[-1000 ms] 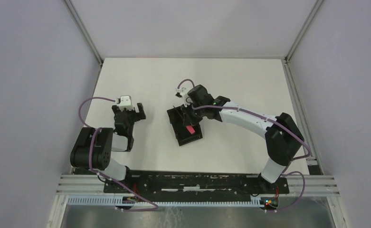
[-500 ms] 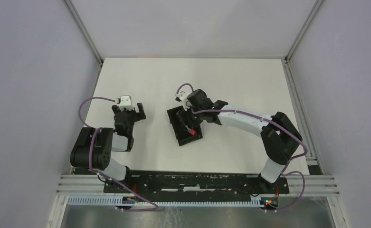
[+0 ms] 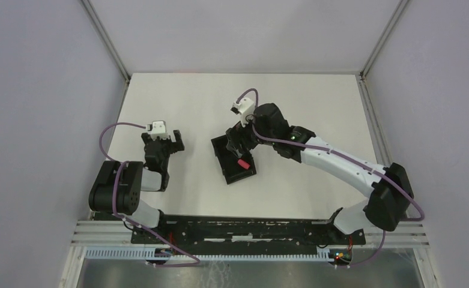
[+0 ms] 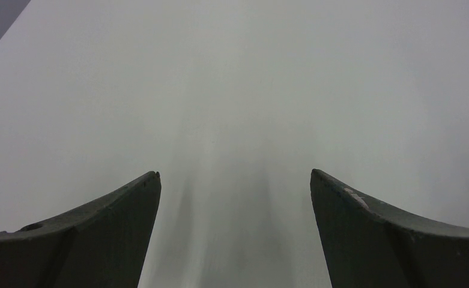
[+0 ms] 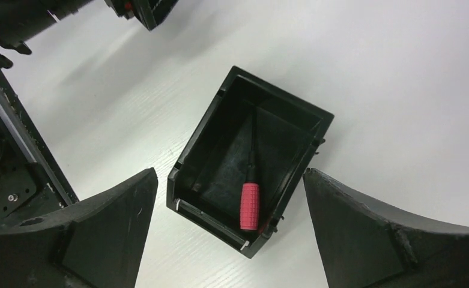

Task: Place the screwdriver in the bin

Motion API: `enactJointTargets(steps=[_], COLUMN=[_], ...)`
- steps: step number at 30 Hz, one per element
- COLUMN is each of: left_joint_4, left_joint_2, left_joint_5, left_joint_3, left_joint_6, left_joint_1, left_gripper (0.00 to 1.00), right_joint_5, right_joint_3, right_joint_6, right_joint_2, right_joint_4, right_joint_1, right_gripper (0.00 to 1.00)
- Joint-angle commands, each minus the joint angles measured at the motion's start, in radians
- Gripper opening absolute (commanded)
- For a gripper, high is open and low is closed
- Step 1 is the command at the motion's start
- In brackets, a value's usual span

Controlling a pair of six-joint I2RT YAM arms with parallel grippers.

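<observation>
The black bin [image 3: 235, 159] [image 5: 316, 117] sits on the white table near its middle. Inside it lies the screwdriver [image 5: 250, 204] [image 3: 242, 162], its red handle toward the low end and its thin dark shaft pointing to the deeper end. My right gripper [image 5: 230, 173] [image 3: 239, 141] hangs open above the bin, holding nothing. My left gripper [image 4: 235, 174] [image 3: 166, 139] rests open over bare table to the left of the bin, nothing between its fingers.
The left arm's dark body [image 5: 21, 18] shows at the upper left of the right wrist view. A metal rail [image 3: 250, 231] with both arm bases runs along the table's near edge. Grey walls enclose the table on three sides.
My right gripper opened and let go of the screwdriver, which now lies in the bin. That gripper then rose. The left arm stayed still.
</observation>
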Motion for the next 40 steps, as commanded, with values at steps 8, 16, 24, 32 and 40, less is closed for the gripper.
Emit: enactJointTargets(steps=[8, 16, 24, 32, 40], left_joint_4=[0.052, 0.053, 0.052, 0.052, 0.051], left_joint_2=[0.003, 0.003, 0.004, 0.004, 0.005], left_joint_5=[-0.002, -0.002, -0.002, -0.002, -0.003], left_joint_3=[0.005, 0.005, 0.005, 0.005, 0.006], left_joint_6=[0.016, 0.016, 0.017, 0.017, 0.015], left_joint_1=[-0.003, -0.003, -0.003, -0.003, -0.003], left_gripper=[1.00, 1.00, 1.00, 1.00, 1.00], right_joint_5=[0.601, 0.859, 0.938, 0.932, 0.914], right_joint_3=[-0.442, -1.031, -1.310, -1.343, -1.333], right_joint_6=[-0.213, -0.353, -0.307, -0.285, -0.282], right_joint_2=[-0.440, -0.772, -0.815, -0.801, -0.789], right_joint_4=[0.368, 0.928, 1.092, 1.122, 1.113], right_joint_1=[-0.014, -0.076, -0.117, -0.135, -0.144], right_gripper=[0.98, 0.98, 0.98, 0.98, 0.98])
